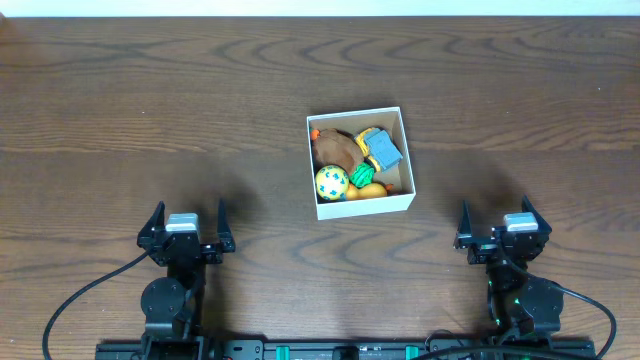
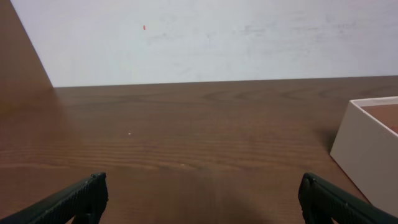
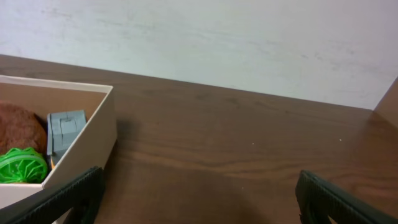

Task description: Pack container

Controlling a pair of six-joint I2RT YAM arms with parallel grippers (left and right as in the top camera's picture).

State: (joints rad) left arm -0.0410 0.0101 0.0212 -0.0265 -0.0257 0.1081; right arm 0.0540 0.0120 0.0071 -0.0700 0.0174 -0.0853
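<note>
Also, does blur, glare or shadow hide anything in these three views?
Overhead: even light, no glare, toys in the container sharp. Left wrist: its fingers look soft, the table sharp. Right wrist: the container throws a soft shadow on the table.

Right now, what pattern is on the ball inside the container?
The ball in the container is yellow with green-blue spots; the overhead view shows it best.

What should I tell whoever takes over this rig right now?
Left hand: open, empty, left of the container.
Right hand: open, empty, right of it.
The container sits ahead, between them, holding a brown plush, blue-grey toy, spotted yellow ball and green ball.
Done: packing appears complete, no loose toys in view.
Left: likely nothing; confirm before ending.
</note>
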